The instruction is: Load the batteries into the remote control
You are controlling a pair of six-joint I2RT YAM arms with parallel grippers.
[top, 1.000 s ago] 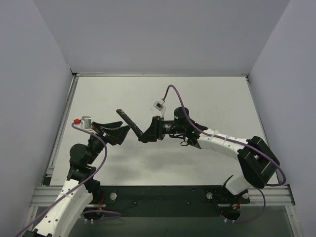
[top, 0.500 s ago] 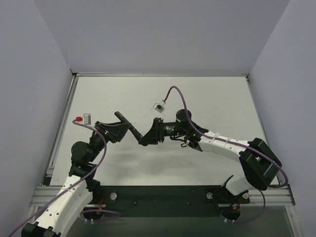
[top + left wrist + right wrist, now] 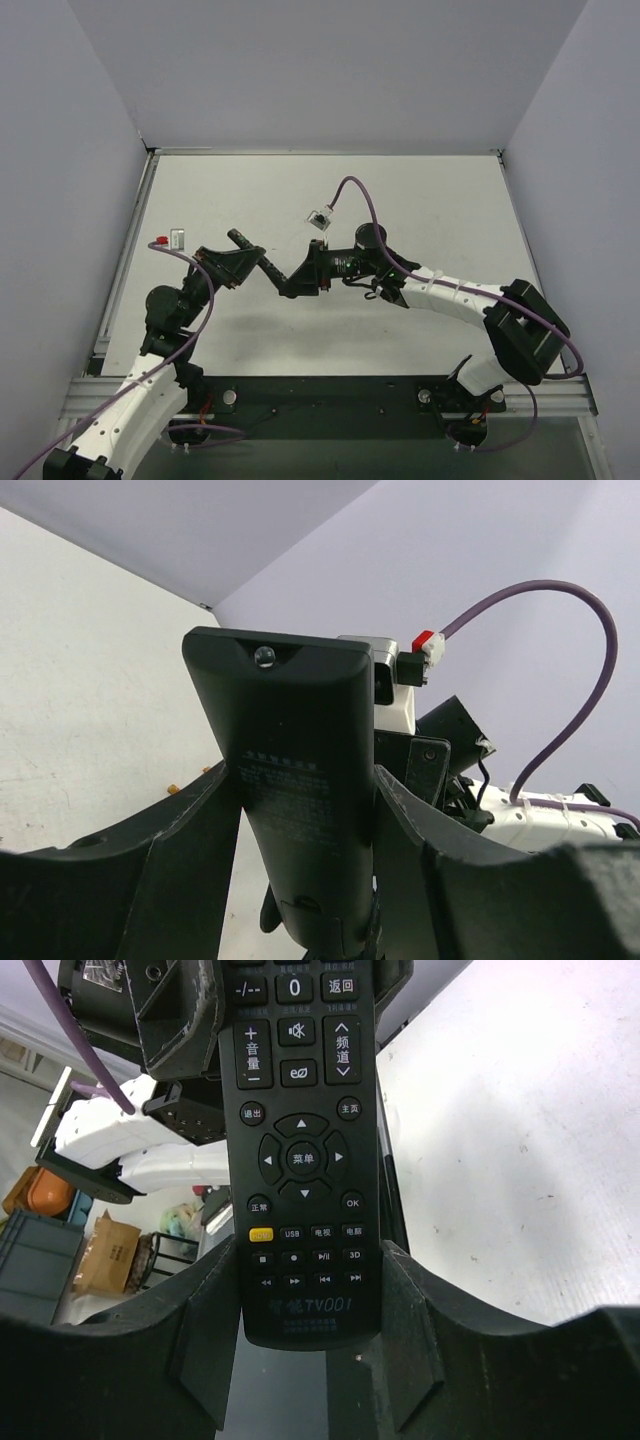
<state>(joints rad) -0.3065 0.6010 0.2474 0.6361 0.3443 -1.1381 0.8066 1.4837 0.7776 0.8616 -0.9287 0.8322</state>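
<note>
— So, where is the remote point(image 3: 246, 246)?

— Up off the counter point(image 3: 420, 200), a little toward 9 o'clock from its middle in the overhead view. It slants from 11 o'clock down to 5 o'clock. The left tool point(image 3: 300, 825) pinches its long edges near the middle, and the right tool point(image 3: 308, 1300) is clamped on the 5 o'clock end. Both look closed on it.

— Which step is that?

— I'd call it preparation: the remote is held between the two arms so its back can be reached. Whether the batteries are in, I cannot tell.

— And next?

— One tool must let go while the other holds firm, then open the back. If both let go, the remote would drop.

— What do the wrist cameras add?

— The left one shows the plain back, with a printed label point(image 3: 300, 780) and the lens point(image 3: 264, 657) at the tip. The right one shows the buttons point(image 3: 302, 1158). Overhead it is only a dark bar.

— The batteries?

— Nowhere clear. The left wrist view has two tiny orange specks point(image 3: 172, 790) on the counter at 9 o'clock, too small to name.
</note>
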